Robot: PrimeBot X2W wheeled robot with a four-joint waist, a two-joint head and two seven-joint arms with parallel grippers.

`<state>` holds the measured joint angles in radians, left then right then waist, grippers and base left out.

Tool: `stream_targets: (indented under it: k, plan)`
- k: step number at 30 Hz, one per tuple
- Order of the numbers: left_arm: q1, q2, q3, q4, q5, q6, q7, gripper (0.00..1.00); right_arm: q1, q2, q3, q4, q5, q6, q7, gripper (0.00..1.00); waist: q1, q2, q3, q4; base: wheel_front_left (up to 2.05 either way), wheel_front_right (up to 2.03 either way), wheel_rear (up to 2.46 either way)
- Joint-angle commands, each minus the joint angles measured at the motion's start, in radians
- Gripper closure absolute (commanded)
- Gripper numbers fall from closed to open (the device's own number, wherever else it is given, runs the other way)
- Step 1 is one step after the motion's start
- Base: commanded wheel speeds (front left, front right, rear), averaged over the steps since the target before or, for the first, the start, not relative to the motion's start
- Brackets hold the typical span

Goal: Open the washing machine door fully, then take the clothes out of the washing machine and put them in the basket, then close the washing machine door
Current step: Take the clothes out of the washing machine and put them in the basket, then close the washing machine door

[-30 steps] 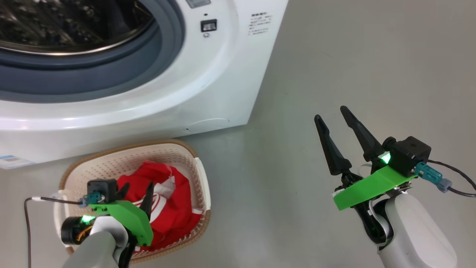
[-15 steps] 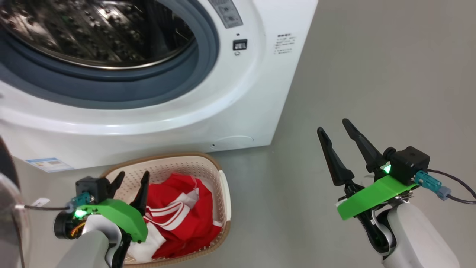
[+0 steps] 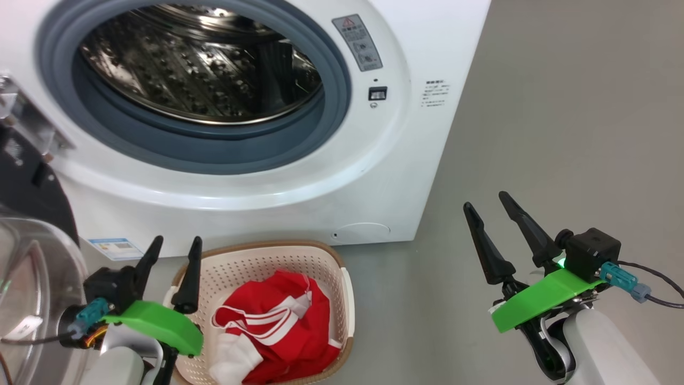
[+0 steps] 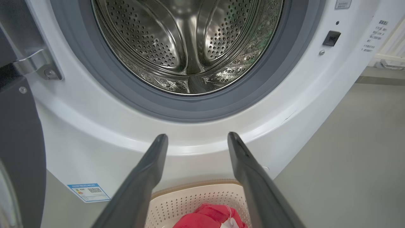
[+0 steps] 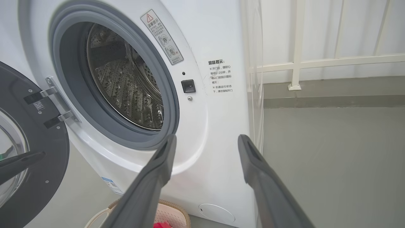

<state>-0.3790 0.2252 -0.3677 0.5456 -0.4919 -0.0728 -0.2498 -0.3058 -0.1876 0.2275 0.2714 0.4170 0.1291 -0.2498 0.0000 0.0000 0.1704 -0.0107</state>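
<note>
Both pairs of jaws wide apart, empty. Clothes lie in basket before washing machine; drum looks empty. Door stands open at left: likely stiff, hinged, glass smooth, so push on black rim, far from hinge

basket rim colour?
Brown, with a woven look, around the cream-white perforated basket. The head view shows it best.

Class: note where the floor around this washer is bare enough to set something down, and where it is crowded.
Free: the grey floor right of the washing machine, and the strip between the basket and the right end effector. Crowded: lower left, where the open door, left end effector and basket sit close together.
</note>
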Motion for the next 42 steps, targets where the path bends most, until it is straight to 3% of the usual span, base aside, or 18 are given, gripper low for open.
stream_targets:
  k: [1, 21, 42]
  plan:
    - [0.011, 0.036, 0.052, -0.063, 0.017, 0.018, -0.012, 0.00, 0.009, -0.003, 0.015, -0.022, 0.007, 0.002, -0.012, 0.00, 0.0000, 0.0000, -0.022, 0.020, 0.00, 0.00, 0.00]
    - [0.232, 0.035, 0.156, -0.468, 0.042, 0.122, -0.012, 0.00, 0.043, -0.021, 0.009, -0.024, 0.015, 0.002, -0.012, 0.00, 0.0000, 0.0000, -0.094, 0.033, 0.00, 0.00, 0.00]
    - [0.256, 0.045, 0.155, -0.487, 0.033, 0.137, -0.011, 0.00, 0.044, -0.029, 0.009, -0.033, 0.009, 0.002, -0.012, 0.00, 0.0000, 0.0000, -0.094, 0.033, 0.00, 0.00, 0.00]
